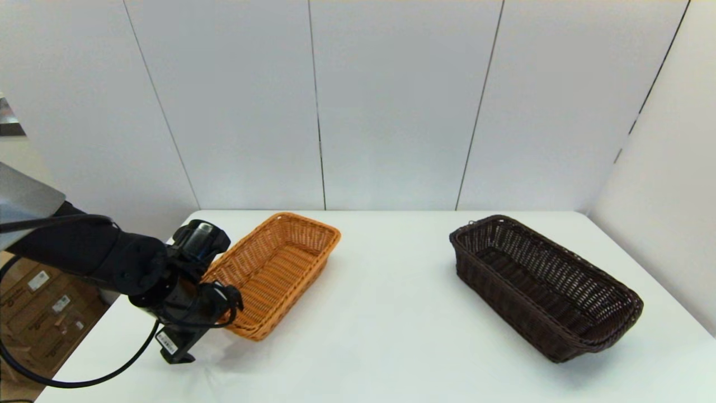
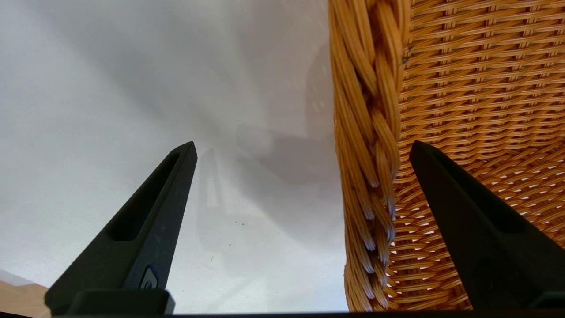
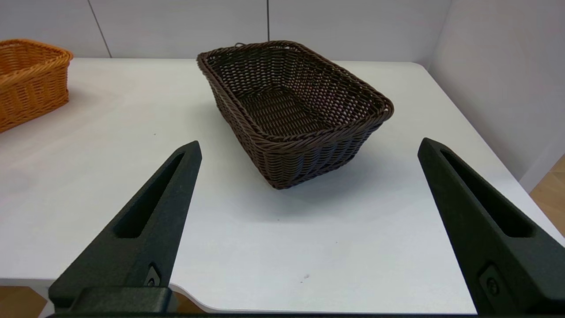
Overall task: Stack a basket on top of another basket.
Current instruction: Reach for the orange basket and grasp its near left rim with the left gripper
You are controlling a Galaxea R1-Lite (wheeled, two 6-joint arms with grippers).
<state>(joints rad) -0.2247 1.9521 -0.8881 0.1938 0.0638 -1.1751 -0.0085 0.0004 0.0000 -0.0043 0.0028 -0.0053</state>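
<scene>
While the orange basket (image 1: 277,272) is set on the left part of the white tabletop (image 1: 380,313), the dark brown basket (image 1: 545,285) is seen well apart from it on the right part, and neither is stacked on the other. Both are laid at a slant, each with one short end turned toward the robot. The left pincer (image 2: 304,148) is placed at the near left corner of the orange basket and is spread wide: in the left wrist view the braided rim (image 2: 368,132) is found between the two black fingers, one finger (image 2: 145,229) being seen over bare tabletop outside the basket and the other over the woven inside. No finger is seen pressed against the rim. In the head view the left arm (image 1: 112,260) is reached in from the left edge, and the corner of the basket is partly hidden by its wrist. The right pincer (image 3: 309,145) is held back at the near edge of the tabletop, also spread wide and holding nothing, with the dark brown basket seen ahead between its fingers and the orange one far off to one side.
</scene>
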